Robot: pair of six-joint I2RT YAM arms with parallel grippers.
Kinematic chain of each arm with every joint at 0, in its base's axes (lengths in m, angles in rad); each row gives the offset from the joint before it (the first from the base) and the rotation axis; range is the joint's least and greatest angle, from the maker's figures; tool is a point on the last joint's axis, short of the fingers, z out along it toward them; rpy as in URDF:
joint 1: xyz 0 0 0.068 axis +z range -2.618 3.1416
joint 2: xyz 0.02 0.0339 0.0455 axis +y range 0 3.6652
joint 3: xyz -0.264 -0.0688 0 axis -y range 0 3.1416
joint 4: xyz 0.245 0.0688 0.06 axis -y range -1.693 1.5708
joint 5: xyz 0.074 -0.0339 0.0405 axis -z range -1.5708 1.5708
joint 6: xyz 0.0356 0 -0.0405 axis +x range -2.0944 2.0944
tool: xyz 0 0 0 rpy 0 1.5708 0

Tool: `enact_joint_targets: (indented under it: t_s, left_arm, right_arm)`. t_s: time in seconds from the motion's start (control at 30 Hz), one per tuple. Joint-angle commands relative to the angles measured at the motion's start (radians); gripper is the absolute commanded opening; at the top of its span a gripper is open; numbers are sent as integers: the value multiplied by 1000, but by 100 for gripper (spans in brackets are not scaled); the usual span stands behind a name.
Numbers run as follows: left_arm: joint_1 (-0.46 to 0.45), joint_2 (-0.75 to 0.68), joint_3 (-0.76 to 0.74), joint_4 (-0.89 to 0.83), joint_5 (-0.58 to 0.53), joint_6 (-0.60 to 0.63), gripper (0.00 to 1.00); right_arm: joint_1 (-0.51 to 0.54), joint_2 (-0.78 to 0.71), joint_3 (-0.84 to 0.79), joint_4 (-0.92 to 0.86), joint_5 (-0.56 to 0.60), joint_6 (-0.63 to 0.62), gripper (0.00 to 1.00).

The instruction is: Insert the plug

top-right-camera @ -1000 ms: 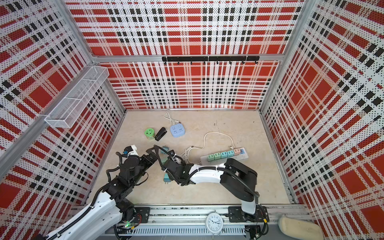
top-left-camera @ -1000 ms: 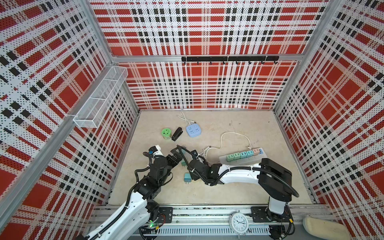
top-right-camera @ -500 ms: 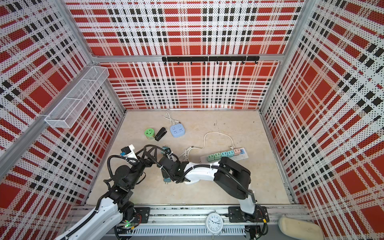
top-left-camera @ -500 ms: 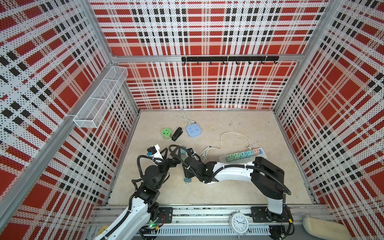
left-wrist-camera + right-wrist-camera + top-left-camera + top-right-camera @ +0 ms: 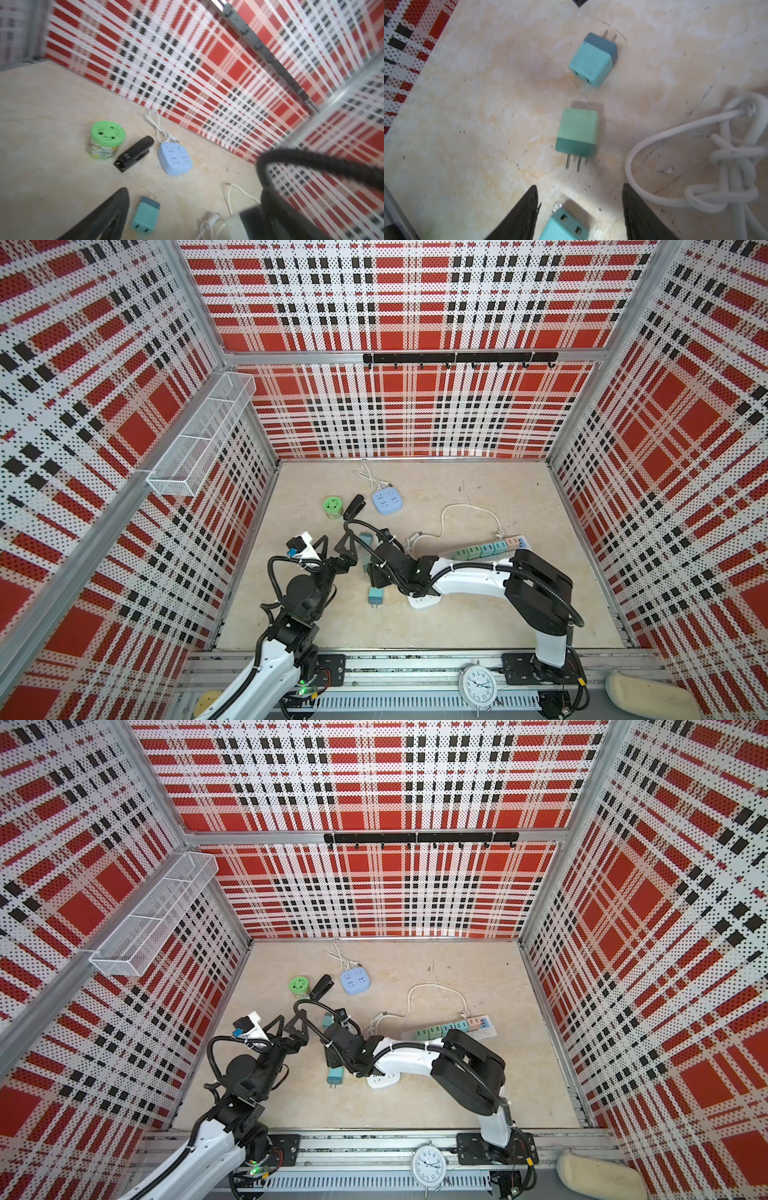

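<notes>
While your right gripper (image 5: 579,185) straddles the teal plastic cube plug (image 5: 562,226), jaws spread, unpinched, centre it before closing; left gripper (image 5: 336,545) gapes.

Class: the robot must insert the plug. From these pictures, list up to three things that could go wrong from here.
1. The right gripper straddles the nearest plug, off-centre and untouched; closing might skew or push it.
2. The knotted cord lies right beside that gripper and could snag.
3. The open left gripper hovers close by; the arms might collide.
</notes>
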Motion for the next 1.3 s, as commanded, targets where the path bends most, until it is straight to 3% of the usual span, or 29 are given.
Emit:
enact_joint_targets:
  t_s: [0.0,0.17,0.47,0.97,1.27]
  left_arm:
    - [25,-6,-18,-168,-267,-200,99]
    - [30,42,36,-290,-329,-289,99]
    - [30,135,107,-394,-377,-352,99]
    - [32,122,100,-413,-393,-403,99]
    - [33,132,79,-348,-366,-386,99]
  right_arm:
    - [65,-65,-47,22,81,48,66]
    - [128,-73,-98,16,152,108,66]
    - [158,14,-53,6,141,138,68]
    - [160,131,19,-15,115,151,57]
    - [167,170,59,-83,137,139,56]
